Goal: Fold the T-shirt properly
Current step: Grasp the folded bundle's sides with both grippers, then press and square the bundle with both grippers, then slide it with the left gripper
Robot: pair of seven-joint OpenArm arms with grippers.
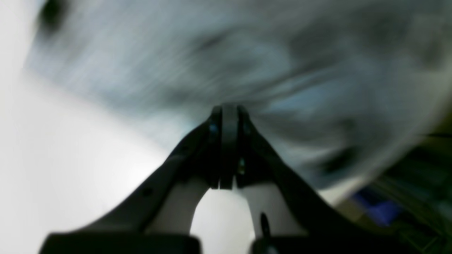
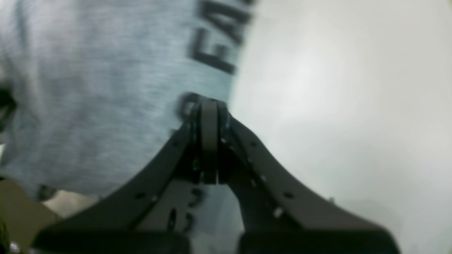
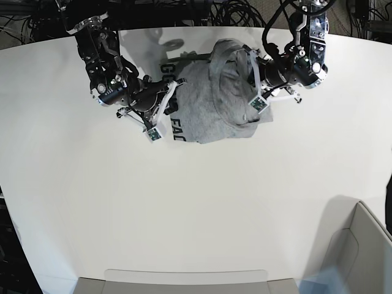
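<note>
The heather-grey T-shirt (image 3: 211, 107) lies bunched at the far middle of the white table (image 3: 184, 202), with black lettering along its left edge. My right gripper (image 3: 173, 93), on the base view's left, is shut on that lettered edge. Its wrist view shows the jaws closed (image 2: 210, 106) on the grey cloth (image 2: 88, 88) beside the lettering (image 2: 215, 56). My left gripper (image 3: 245, 54) is shut on a raised fold at the shirt's upper right. Its wrist view is blurred, with closed jaws (image 1: 229, 110) pinching the cloth (image 1: 212, 53).
A grey bin (image 3: 361, 239) stands at the table's near right corner, and another grey edge (image 3: 184, 283) runs along the near side. Cables (image 3: 233, 12) lie behind the far edge of the table.
</note>
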